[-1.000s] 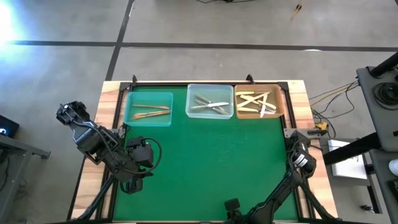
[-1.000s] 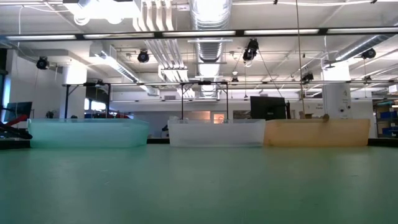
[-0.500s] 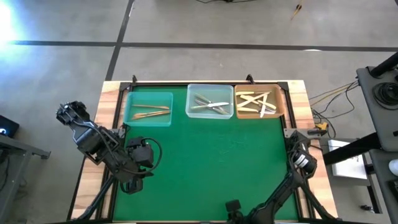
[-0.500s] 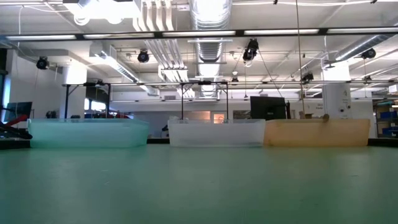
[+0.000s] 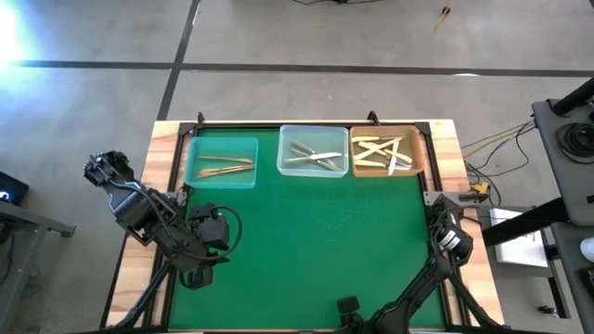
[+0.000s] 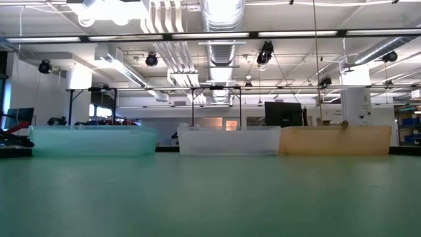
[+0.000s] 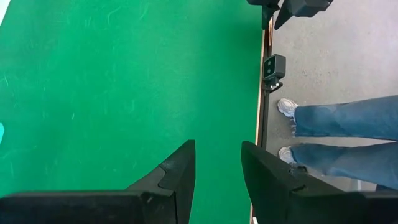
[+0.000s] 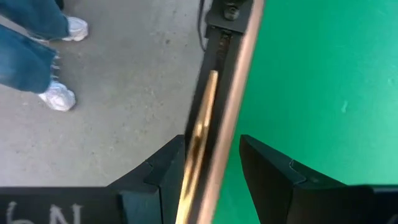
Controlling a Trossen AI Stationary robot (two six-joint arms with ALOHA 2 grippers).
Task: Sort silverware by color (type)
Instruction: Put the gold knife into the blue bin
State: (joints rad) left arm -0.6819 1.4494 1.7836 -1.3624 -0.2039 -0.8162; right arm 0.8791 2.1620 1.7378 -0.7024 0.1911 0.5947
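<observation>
Silverware, all lying flat in three trays along far table edge.
Golden-bronze pieces (image 5: 225,167): few, lying roughly parallel, lengthwise in teal tray (image 5: 197,176), leftmost.
Silver-grey metal pieces (image 5: 312,156): several, crossed in loose heap, in clear tray (image 5: 284,167), middle.
Cream-yellow pieces (image 5: 380,150): several, crisscrossed, in amber tray (image 5: 419,160), rightmost; one paler piece (image 5: 393,164) near its right side.

Three trays sit along the green worktop (image 5: 316,241) at 12 o'clock: teal tray (image 5: 223,146), clear tray (image 5: 314,134), amber tray (image 5: 414,153). A person's jeans (image 7: 348,118) show beyond the edge.
</observation>
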